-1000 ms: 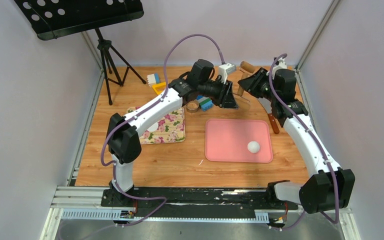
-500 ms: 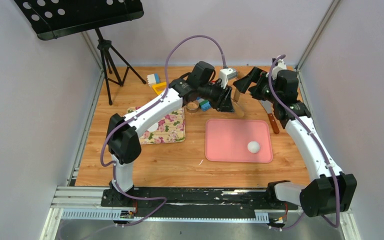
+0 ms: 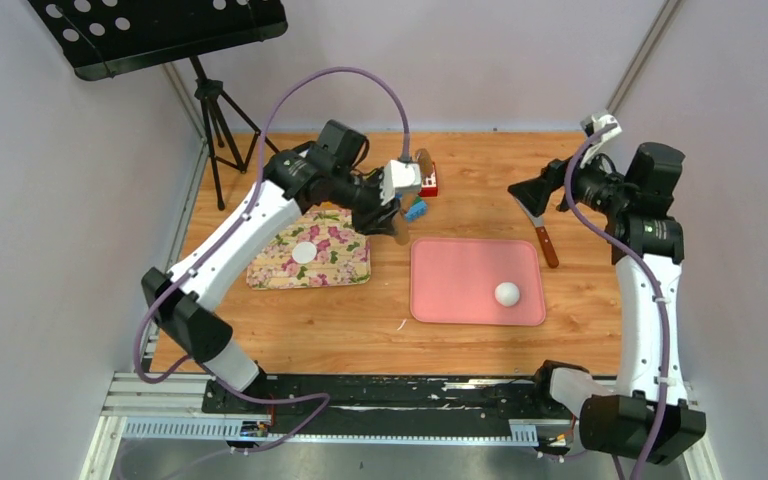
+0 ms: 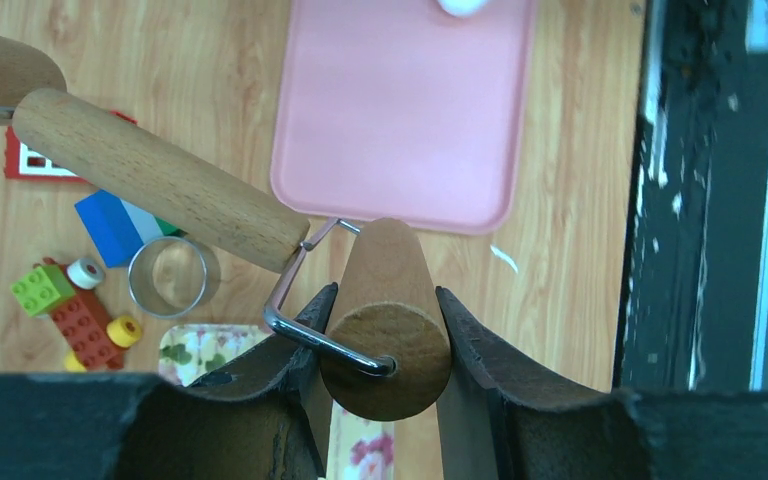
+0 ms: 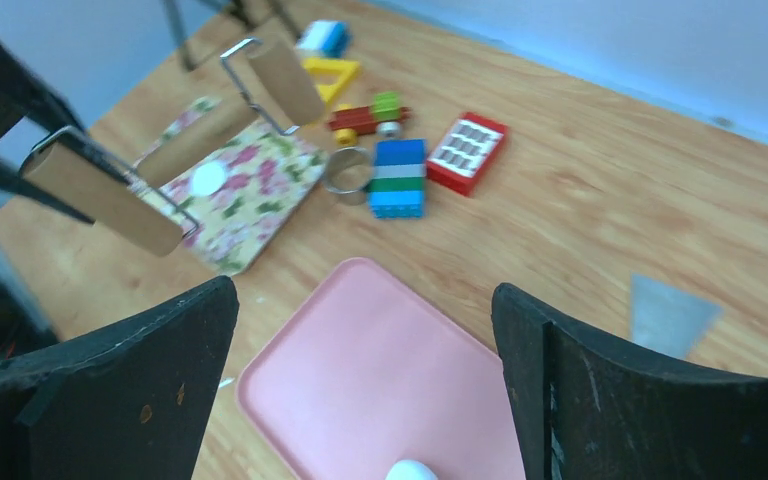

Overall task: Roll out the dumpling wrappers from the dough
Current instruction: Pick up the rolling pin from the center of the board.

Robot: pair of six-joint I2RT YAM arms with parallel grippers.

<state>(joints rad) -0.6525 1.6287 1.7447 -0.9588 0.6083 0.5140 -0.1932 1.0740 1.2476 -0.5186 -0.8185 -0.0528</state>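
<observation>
While left fingers (image 4: 475,350) clamp roller (image 4: 385,320) | dough (image 3: 507,293) lies well apart

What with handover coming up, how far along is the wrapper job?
Done: one round wrapper lies on the floral mat. In hand: the left gripper is clamped on one of the rolling pin's end rollers; the right gripper is open and empty. Left: the dough ball sits unrolled on the pink mat, so rolling has yet to start on it.
</observation>
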